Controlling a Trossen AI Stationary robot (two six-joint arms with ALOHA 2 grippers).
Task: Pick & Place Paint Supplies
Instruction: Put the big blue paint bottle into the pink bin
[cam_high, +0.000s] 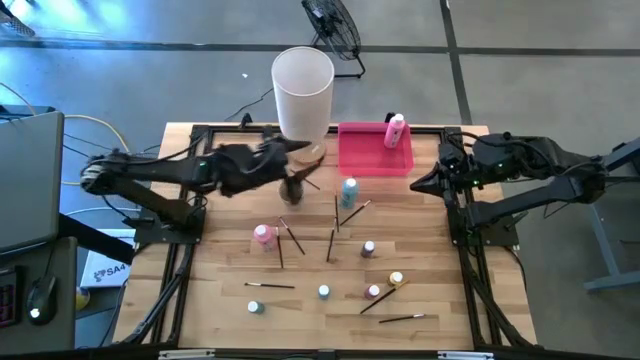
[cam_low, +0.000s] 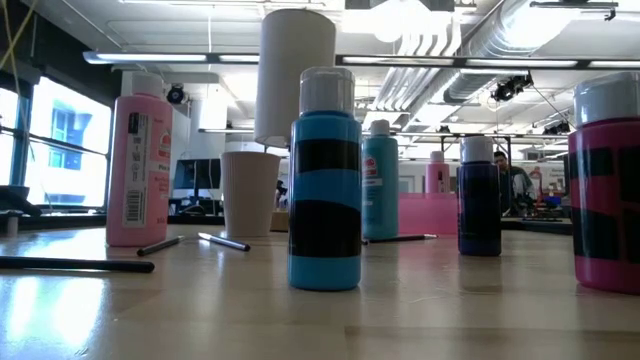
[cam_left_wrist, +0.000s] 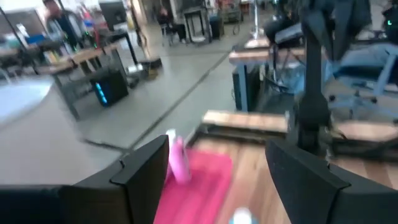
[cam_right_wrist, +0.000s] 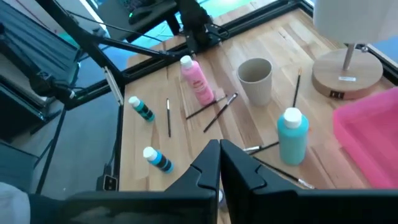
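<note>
1. Across the worktop (cam_high: 230, 310) paint bottles and brushes are scattered: a teal bottle (cam_high: 349, 191) near the middle, a pink bottle (cam_high: 264, 235) to its left, small capped bottles (cam_high: 324, 292) nearer the front edge, thin brushes (cam_high: 331, 244) between them.
2. One pink bottle (cam_high: 396, 131) is already seen standing in the pink tray (cam_high: 365, 162).
3. The bottles are judged light, rigid and smooth-sided; a grip across the body below the cap is advised.
4. The brushes are judged thin and prone to rolling; mid-handle is advised.
5. The left claw (cam_high: 293, 183) is held wide and empty high above the table.
6. The right claw (cam_right_wrist: 219, 163) is closed, empty, parked at the right edge.
</note>
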